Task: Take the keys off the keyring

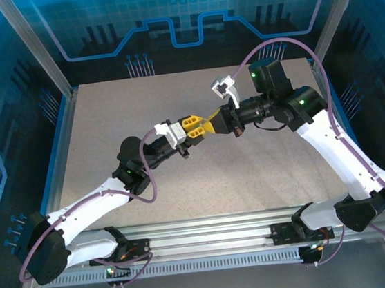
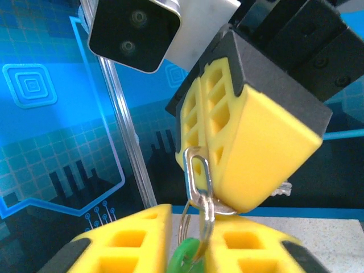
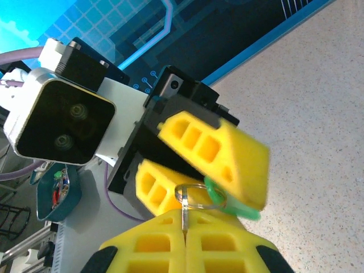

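Note:
Both grippers meet tip to tip above the middle of the table. My left gripper (image 1: 198,128) (image 2: 190,253) is closing on the bright-green key head (image 2: 185,256) (image 3: 236,210), which is between its yellow fingers. A thin wire keyring (image 2: 182,227) (image 3: 194,185) runs through that head. My right gripper (image 1: 210,125) (image 3: 186,230) is shut on a silver metal piece (image 2: 209,182) (image 3: 184,213) that hangs on the same ring. A toothed silver end (image 2: 282,187) pokes out from the far side of the right fingers. The ring stretches between the two grippers.
The speckled beige table (image 1: 141,122) lies below the grippers. An aluminium rail (image 1: 211,243) carries the arm bases at the near edge. Blue patterned walls and metal posts (image 1: 36,57) close in the sides. A teal dish (image 3: 57,193) sits low at the left of the right wrist view.

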